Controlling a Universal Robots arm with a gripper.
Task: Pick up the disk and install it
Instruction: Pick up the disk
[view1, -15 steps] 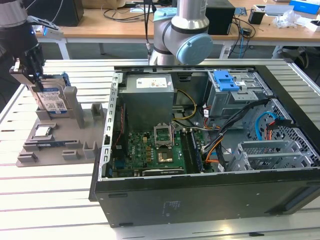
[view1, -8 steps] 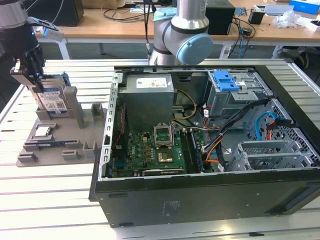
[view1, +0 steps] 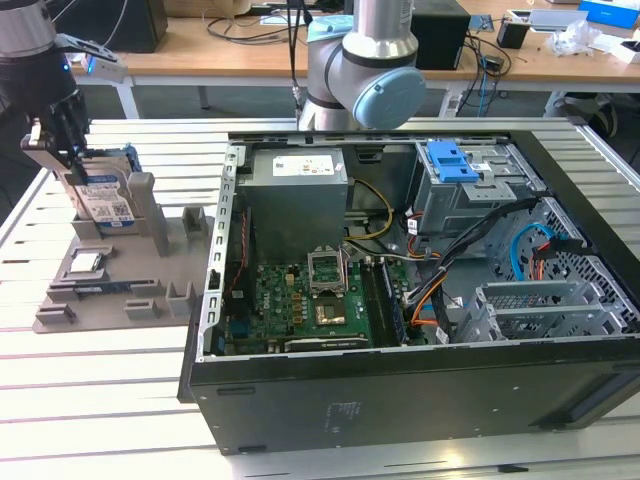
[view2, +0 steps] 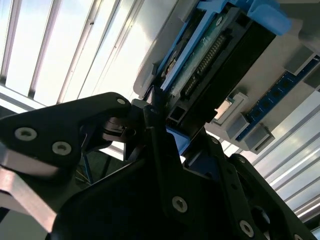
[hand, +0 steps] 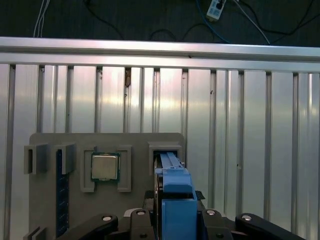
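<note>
clamps with the gripper (view1: 62, 150) onto the top edge of the disk (view1: 108, 200), closed against both sides of its blue carrier frame in the first wrist view. stands upright in a slot of the grey holder tray (view1: 110, 300) at the exterior view's left, near a small square chip (hand: 105, 166) seated in that tray. rests on a slatted metal table (view1: 100, 400), just beside the open computer case (view1: 400, 400).

One disk (view1: 105, 200) gripped by one pincer (view1: 70, 158), one square chip (view1: 85, 262) near it, one computer case (view1: 400, 400) well apart.
</note>
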